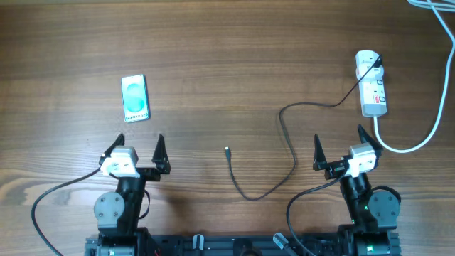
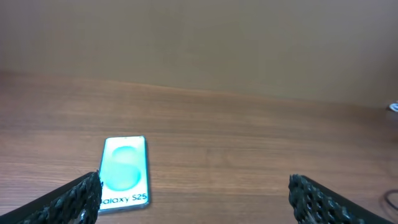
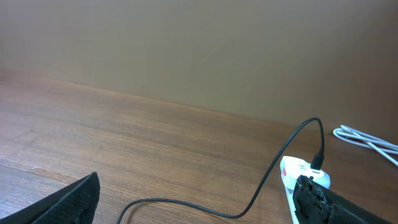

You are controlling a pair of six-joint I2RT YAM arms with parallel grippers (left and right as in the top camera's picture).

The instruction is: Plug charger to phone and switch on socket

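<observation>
The left gripper (image 1: 138,144) and right gripper (image 1: 339,139) are standing released and empty, the phone (image 1: 135,98) lying just beyond the left, the charger (image 1: 282,124) trailing between the arms up to the socket (image 1: 371,85) lying beyond the right.

wooden table (image 1: 213,50) under phone (image 1: 135,98), charger (image 1: 249,198), socket (image 1: 372,85)

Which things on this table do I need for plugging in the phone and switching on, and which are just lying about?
For the job:
- phone, left side, screen up
- charger, black cable running to the socket, free tip mid-table
- socket, far right

Just lying about:
- thick white cord, trailing from the socket past the right edge
</observation>
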